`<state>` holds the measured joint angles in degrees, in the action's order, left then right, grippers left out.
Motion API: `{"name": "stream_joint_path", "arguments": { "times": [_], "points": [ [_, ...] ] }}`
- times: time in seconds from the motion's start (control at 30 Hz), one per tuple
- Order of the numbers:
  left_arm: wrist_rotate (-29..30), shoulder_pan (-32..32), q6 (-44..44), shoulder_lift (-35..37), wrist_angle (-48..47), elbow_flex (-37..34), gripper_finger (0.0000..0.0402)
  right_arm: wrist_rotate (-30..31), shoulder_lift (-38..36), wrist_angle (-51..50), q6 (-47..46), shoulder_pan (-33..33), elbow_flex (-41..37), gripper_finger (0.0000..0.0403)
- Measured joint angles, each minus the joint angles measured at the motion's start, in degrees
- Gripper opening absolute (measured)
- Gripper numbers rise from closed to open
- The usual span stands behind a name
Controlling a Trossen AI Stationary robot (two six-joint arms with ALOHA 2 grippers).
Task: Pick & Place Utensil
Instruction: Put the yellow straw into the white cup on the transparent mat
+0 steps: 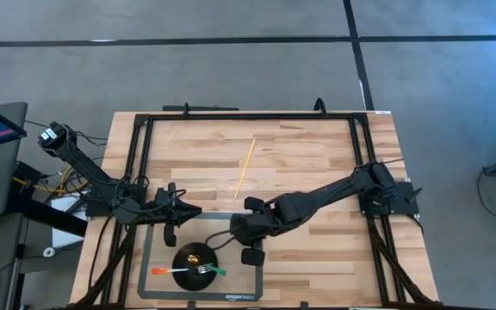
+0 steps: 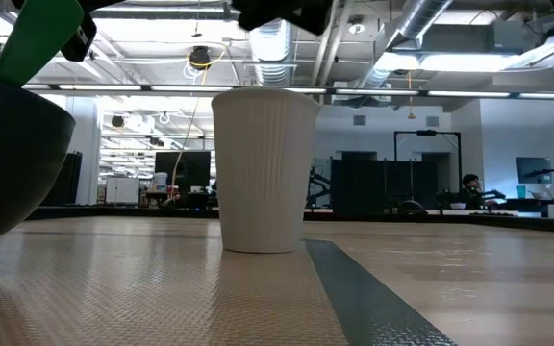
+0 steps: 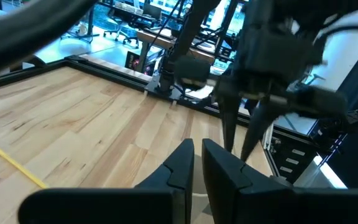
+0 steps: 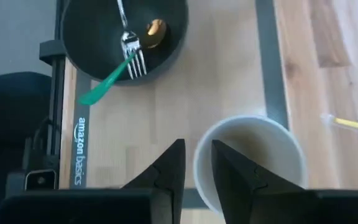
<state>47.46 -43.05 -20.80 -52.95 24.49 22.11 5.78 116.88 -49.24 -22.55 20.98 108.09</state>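
A white ribbed paper cup (image 4: 253,155) stands upright on the tray mat (image 4: 76,155), also seen in the low view (image 2: 263,168). My right gripper (image 4: 196,165) hovers above the cup's rim, pointing down, narrowly open and empty; in the high view it (image 1: 246,232) hides the cup. A black bowl (image 1: 195,257) on the tray holds a fork (image 4: 126,53) with an orange handle (image 1: 164,271) and a green-handled spoon with a gold head (image 4: 155,29). My left gripper (image 1: 195,212) waits shut, left of the tray's far edge.
A thin yellow stick (image 1: 244,168) lies on the bare wood beyond the tray. The black frame rail (image 1: 136,164) runs round the table. Open wood lies to the right of the tray and toward the far edge.
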Motion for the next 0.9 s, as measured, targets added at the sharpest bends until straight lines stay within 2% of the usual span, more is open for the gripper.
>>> {"name": "stream_joint_path", "arguments": {
  "times": [0.17, 0.27, 0.4, 0.5, 0.57, 0.7, 0.8, 0.9],
  "points": [
    [0.0, 0.0, 0.0, 0.0, 0.0, 0.0, 0.0033, 0.4, 0.0, -10.6, 0.1, -1.7, 6.9, 0.0071],
    [0.0, -0.1, 0.0, 0.0, 0.0, 0.0, 0.0033, 3.6, -0.6, -17.7, 0.2, -3.2, 10.1, 0.0071],
    [0.0, -0.1, -0.1, 0.0, 0.0, 0.0, 0.0033, 8.1, -4.3, -23.5, 0.9, -6.6, 10.7, 0.0071],
    [0.0, -0.1, -0.5, 0.0, 0.0, 0.0, 0.0033, 11.2, -7.9, -24.3, 1.5, -9.4, 10.3, 0.0071],
    [0.0, -0.1, -0.6, 0.0, 0.0, 0.0, 0.0033, 12.9, -10.3, -22.8, 2.0, -11.5, 7.9, 0.0071],
    [-0.2, 0.0, -0.6, 0.0, 0.0, 0.0, 0.0033, 11.7, -13.5, -15.9, 2.1, -16.4, -0.6, 0.0071],
    [-1.2, 0.0, -0.6, 0.0, 0.0, 0.0, 0.0033, 7.7, -14.2, -7.6, 1.8, -21.1, -9.1, 0.0071],
    [-1.5, 0.0, -0.6, 0.0, 0.0, 0.0, 0.0033, 0.1, -13.7, 2.5, 0.5, -27.0, -16.3, 0.0071]
  ]
}}
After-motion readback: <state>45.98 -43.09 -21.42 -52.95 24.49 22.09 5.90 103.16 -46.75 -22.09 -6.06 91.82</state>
